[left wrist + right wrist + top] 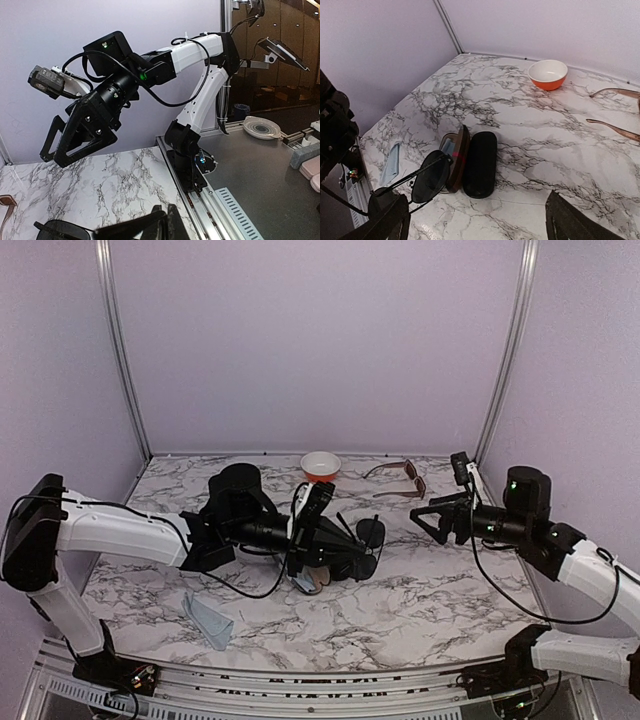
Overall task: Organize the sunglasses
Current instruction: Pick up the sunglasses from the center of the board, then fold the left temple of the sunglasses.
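Observation:
My left gripper (345, 535) is shut on the thin arm of the small black sunglasses (370, 532) and holds them above the cases. In the left wrist view its fingers (164, 207) are pressed together, with a dark lens (60, 232) beside them. The right wrist view shows one round lens (430, 176) hanging in front of the brown case. The brown sunglasses (400, 478) lie open on the table at the back right, their arms visible in the right wrist view (615, 129). My right gripper (430, 518) is open and empty, facing the black pair from the right; it also shows in the left wrist view (56, 156).
An open brown case with a red stripe (456, 157) and a shut black case (480, 162) lie side by side under the left gripper. An orange bowl (320, 465) stands at the back. A blue cloth (210, 620) lies front left.

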